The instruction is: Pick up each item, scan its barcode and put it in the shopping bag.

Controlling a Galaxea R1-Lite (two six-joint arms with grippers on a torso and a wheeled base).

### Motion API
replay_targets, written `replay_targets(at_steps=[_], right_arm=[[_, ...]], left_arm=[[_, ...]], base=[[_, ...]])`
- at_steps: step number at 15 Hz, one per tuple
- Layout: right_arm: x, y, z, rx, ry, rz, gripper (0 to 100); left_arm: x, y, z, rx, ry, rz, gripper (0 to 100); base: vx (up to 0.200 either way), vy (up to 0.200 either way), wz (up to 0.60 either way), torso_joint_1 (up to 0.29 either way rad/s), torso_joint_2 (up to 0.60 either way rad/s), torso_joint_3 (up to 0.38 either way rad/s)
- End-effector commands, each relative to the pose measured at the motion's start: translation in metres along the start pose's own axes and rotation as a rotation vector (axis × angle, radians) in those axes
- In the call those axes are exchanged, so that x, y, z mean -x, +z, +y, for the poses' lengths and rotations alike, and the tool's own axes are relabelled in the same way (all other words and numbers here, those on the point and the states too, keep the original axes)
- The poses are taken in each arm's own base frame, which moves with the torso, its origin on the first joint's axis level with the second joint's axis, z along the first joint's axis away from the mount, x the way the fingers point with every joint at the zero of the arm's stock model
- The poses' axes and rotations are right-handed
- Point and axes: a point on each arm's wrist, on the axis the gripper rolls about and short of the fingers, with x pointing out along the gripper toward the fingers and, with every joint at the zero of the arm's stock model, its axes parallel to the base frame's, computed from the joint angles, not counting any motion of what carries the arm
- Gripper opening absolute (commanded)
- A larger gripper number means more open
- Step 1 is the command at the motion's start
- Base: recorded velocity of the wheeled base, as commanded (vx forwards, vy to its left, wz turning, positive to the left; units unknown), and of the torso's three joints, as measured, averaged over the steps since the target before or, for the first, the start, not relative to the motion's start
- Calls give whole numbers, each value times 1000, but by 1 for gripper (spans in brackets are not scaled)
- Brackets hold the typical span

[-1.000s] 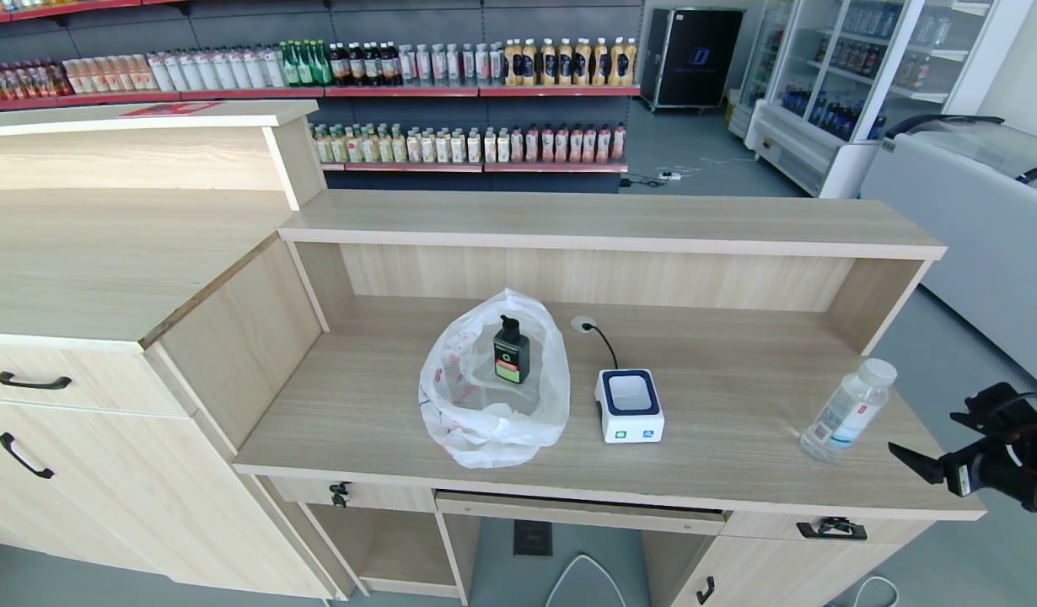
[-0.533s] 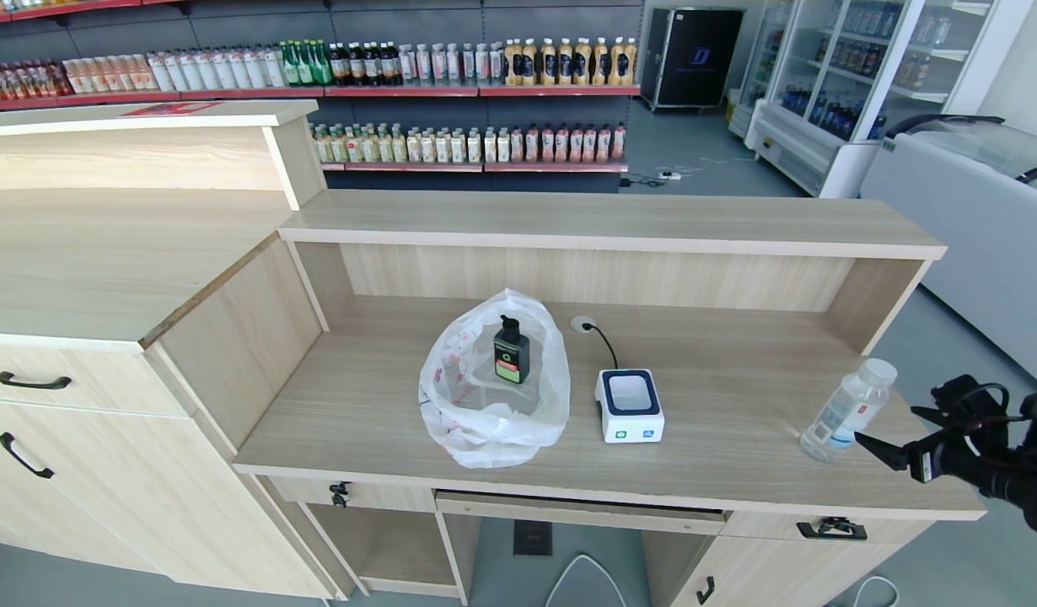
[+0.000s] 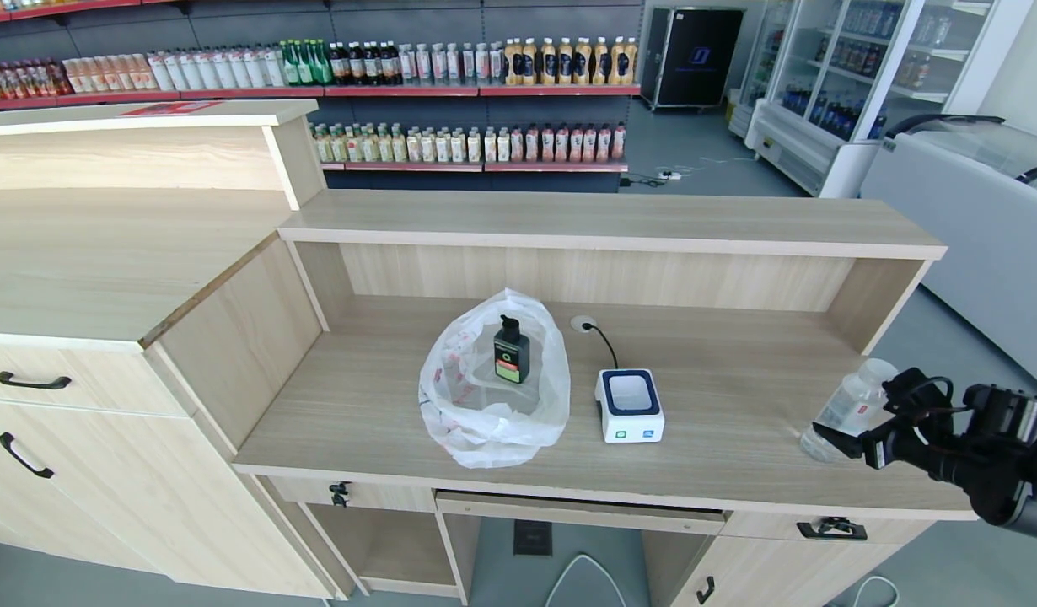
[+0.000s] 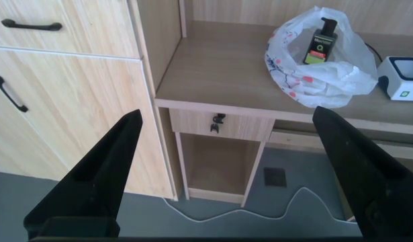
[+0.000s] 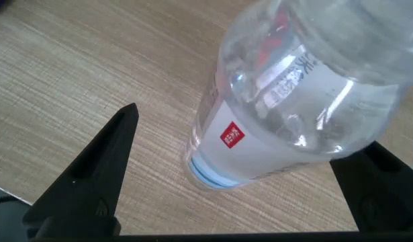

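Note:
A clear water bottle (image 3: 846,406) with a white cap stands near the right end of the wooden counter (image 3: 721,362). My right gripper (image 3: 860,411) is open at the bottle's level, one finger on each side of it. In the right wrist view the bottle (image 5: 280,101) stands between the two black fingers (image 5: 92,181), untouched by either. The white shopping bag (image 3: 493,405) lies open mid-counter with a black pump bottle (image 3: 511,352) upright inside. A white barcode scanner (image 3: 628,405) sits just right of the bag. My left gripper (image 4: 226,181) hangs open, high near the counter's left end, holding nothing.
The scanner's cable (image 3: 601,337) runs back to a hole in the counter. A raised shelf (image 3: 611,219) walls the back, and a side panel (image 3: 881,308) stands close behind the bottle. Cabinets with drawers (image 4: 58,60) stand on the left. The counter's front edge (image 3: 906,506) is close under my right gripper.
My right gripper has moved left and forward from off the counter's right end, and its fingers now straddle the water bottle. The bottle, bag and scanner have not moved.

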Motion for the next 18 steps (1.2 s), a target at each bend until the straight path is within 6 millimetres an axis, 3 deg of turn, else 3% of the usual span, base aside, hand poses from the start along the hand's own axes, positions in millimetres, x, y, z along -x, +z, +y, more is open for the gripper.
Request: replay_targets(at_steps=[1,12,13,18], right_arm=[[-10,-7,6,-3,22,2,100],[-31,-6,14,-31,40,-50,100],[-31,-6,14,-34,39,-51,0],[-32,-7,14,-40,40,-53,0]], left_arm=[[0,0,0,0,1,0,100],[0,0,0,0,1,0,100],[0,0,0,0,1,0,100],[0,0,0,0,1,0,100]], base=[[0,0,0,0,0,0],[0,0,0,0,0,0],[0,0,0,0,0,0],[0,0,0,0,0,0]])
